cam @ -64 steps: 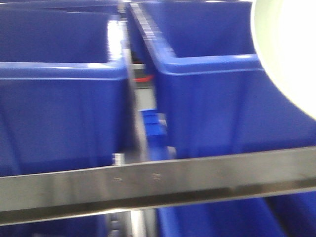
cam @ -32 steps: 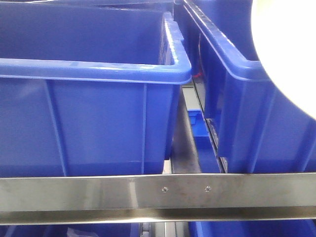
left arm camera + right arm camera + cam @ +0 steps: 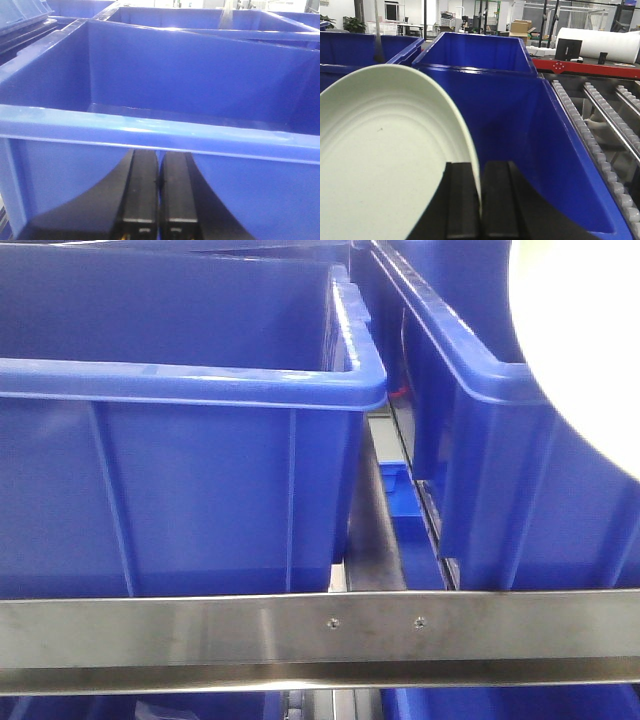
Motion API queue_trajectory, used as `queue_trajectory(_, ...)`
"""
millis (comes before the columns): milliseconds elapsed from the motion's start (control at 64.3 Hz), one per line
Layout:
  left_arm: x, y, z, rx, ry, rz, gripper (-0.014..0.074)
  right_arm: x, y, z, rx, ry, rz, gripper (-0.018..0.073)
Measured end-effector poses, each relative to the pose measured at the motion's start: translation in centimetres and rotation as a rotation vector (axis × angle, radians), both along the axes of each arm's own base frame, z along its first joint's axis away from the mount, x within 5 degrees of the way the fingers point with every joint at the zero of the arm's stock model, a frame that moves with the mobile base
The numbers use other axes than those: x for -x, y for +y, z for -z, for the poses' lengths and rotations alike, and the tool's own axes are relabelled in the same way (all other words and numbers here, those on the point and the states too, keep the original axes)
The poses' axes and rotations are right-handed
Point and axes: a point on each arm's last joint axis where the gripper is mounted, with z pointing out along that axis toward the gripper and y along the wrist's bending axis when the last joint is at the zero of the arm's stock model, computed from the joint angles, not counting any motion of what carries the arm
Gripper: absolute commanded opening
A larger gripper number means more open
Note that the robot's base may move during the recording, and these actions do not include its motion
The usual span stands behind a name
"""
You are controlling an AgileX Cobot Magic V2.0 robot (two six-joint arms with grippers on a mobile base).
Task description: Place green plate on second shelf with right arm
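Observation:
The pale green plate stands on edge in the right wrist view, its rim pinched between the black fingers of my right gripper, which is shut on it. In the front view the green plate fills the upper right corner, above the right blue bin. The second shelf's steel front rail, with two small screw heads, runs across the bottom of the front view. My left gripper holds nothing, its fingers slightly open just below the rim of a blue bin.
Two large blue bins stand side by side on the rack, with a narrow gap between them. A roller conveyor runs to the right of the right-hand blue bin. More blue bins sit below the rail.
From one second ago the front view swung and sharpened, the rail levelling out and the bins shifting right. Over the last half second nothing has visibly moved.

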Motion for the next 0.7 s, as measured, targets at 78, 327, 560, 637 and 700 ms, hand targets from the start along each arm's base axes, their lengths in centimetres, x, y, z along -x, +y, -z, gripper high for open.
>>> queue_trajectory(78, 0.0, 0.0, 0.0, 0.000, 0.000, 0.000, 0.0131, 0.0, 0.0, 0.0, 0.000, -0.004, 0.000, 0.0029)
queue_trajectory(327, 0.0, 0.0, 0.0, 0.000, 0.000, 0.000, 0.0131, 0.0, 0.0, -0.3, -0.002, -0.029, 0.000, 0.0029)
queue_trajectory(560, 0.0, 0.0, 0.0, 0.000, 0.000, 0.000, 0.0131, 0.1, 0.0, -0.6, -0.004, -0.061, 0.001, 0.0029)
queue_trajectory(637, 0.0, 0.0, 0.0, 0.000, 0.000, 0.000, 0.0131, 0.2, 0.0, -1.1, -0.008, -0.119, 0.002, 0.0029)
queue_trajectory(700, 0.0, 0.0, 0.0, 0.000, 0.000, 0.000, 0.0131, 0.1, 0.0, -1.7, -0.012, -0.183, 0.003, 0.0029)
